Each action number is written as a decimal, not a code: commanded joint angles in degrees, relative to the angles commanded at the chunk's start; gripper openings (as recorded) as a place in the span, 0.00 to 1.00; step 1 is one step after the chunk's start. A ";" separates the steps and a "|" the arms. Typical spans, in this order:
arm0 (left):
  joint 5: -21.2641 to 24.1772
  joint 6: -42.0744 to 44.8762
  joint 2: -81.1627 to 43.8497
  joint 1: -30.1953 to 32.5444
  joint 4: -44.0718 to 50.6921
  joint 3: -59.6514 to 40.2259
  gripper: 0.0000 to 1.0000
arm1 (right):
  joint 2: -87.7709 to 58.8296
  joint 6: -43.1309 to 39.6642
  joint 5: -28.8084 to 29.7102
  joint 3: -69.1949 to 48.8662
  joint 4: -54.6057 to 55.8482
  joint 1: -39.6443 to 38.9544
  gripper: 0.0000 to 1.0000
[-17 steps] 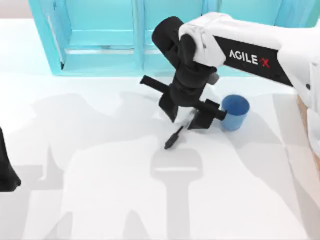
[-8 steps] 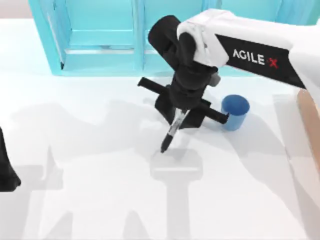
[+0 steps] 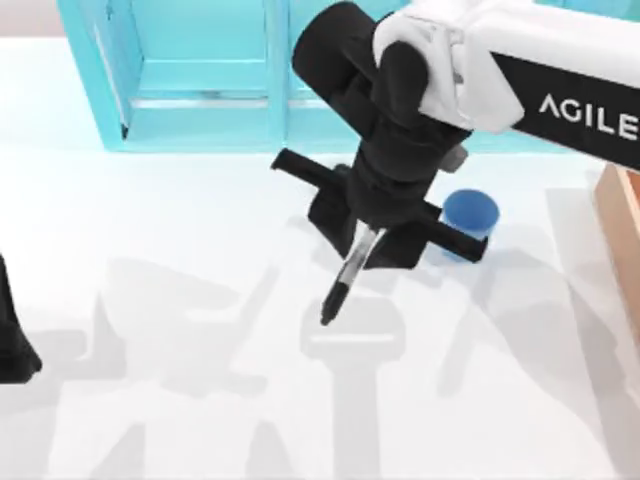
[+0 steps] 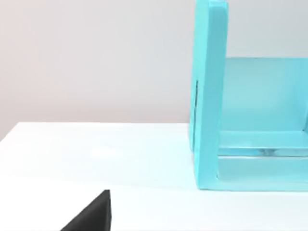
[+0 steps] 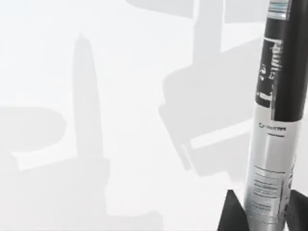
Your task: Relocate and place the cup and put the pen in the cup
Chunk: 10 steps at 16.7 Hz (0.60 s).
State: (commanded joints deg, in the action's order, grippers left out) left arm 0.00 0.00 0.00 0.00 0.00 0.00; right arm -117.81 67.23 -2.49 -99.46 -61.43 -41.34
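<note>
Here right end effector (image 3: 362, 240) grips pen (image 3: 345, 280).

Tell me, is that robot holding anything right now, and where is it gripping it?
Yes: the right gripper holds the black marker pen by its upper end, near the grey-white band; the free end hangs down.

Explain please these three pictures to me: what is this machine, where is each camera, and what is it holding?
This is a simulated table robot with two arms. One picture looks down from above; the other two come from small cameras on each arm's wrist. From above, the right arm reaches over the white table, and its pincer is shut on a black pen, which hangs tip down above the surface. The right wrist picture shows the same pen close up. A small blue cup stands just beside the pincer. The left arm rests at the table's left edge. A turquoise shelf stands at the back.
</note>
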 joint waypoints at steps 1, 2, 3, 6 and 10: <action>0.00 0.00 0.00 0.00 0.00 0.00 1.00 | 0.65 0.35 0.05 0.56 -0.26 -0.37 0.00; 0.00 0.00 0.00 0.00 0.00 0.00 1.00 | 0.77 0.42 0.06 0.67 -0.30 -0.44 0.00; 0.00 0.00 0.00 0.00 0.00 0.00 1.00 | 0.77 0.42 0.06 0.67 -0.30 -0.44 0.00; 0.00 0.00 0.00 0.00 0.00 0.00 1.00 | 0.55 0.40 -0.01 0.46 -0.16 -0.14 0.00; 0.00 0.00 0.00 0.00 0.00 0.00 1.00 | 1.71 -2.79 2.96 2.30 5.00 -0.90 0.00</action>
State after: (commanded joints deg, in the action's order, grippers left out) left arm 0.00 0.00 0.00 0.00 0.00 0.00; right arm -116.09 64.44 0.47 -97.16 -56.43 -42.24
